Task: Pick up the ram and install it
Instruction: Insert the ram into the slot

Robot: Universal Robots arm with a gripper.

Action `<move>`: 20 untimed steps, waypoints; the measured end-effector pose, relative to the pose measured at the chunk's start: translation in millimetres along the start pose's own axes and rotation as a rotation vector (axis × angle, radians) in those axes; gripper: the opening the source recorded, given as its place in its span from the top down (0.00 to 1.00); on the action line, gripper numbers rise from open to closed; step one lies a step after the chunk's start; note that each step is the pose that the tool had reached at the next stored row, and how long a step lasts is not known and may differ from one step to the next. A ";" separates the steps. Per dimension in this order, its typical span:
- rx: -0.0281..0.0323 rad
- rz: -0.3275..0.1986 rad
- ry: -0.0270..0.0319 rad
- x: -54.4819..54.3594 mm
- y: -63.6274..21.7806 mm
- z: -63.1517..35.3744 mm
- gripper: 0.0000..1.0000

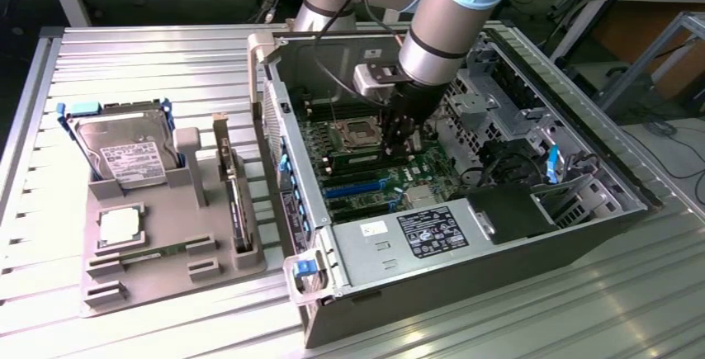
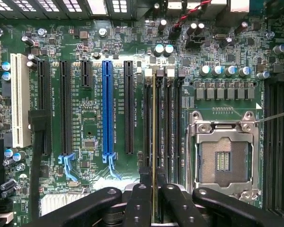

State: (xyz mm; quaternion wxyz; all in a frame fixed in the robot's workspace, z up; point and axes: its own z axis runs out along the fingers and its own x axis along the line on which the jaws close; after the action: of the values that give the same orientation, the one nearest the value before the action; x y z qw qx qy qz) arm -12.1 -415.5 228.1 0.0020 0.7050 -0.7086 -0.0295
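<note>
The ram (image 2: 154,132) appears edge-on as a thin green-gold strip running along the row of black memory slots (image 2: 166,123), just beside the open CPU socket (image 2: 223,158). My gripper (image 2: 155,201) is shut on its near end, with a black finger (image 2: 139,203) on either side of the strip. In the exterior view the gripper (image 1: 399,140) reaches down inside the open computer case (image 1: 474,227), its tips at the green motherboard (image 1: 424,165) beside the CPU socket (image 1: 358,134). Whether the ram is seated in its slot cannot be told.
A grey fixture tray (image 1: 165,272) at the exterior view's left holds a hard drive (image 1: 124,148), an upright dark expansion card (image 1: 234,186) and a CPU chip (image 1: 119,227). Case walls and the drive cage (image 1: 501,107) close in around the arm. A blue slot (image 2: 107,106) lies near the memory slots.
</note>
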 end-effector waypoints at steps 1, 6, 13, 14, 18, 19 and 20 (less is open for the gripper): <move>0.0000 0.000 -0.0001 0.3 0.0 0.2 0.86; -0.0001 0.000 0.0008 1.8 -0.3 3.5 0.86; -0.0021 -0.002 0.0008 1.7 -3.3 3.5 0.86; -0.0023 -0.002 0.0008 1.7 -3.3 3.5 0.86; -0.0027 -0.012 0.0013 1.7 -3.3 3.5 0.86; -0.0028 -0.014 0.0014 1.7 -3.3 3.5 0.86; -0.0028 -0.015 0.0014 1.7 -3.3 3.5 0.86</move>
State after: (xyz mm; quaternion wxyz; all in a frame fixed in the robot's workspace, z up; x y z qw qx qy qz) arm -8.9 -417.1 224.4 0.0033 0.7102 -0.7034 -0.0300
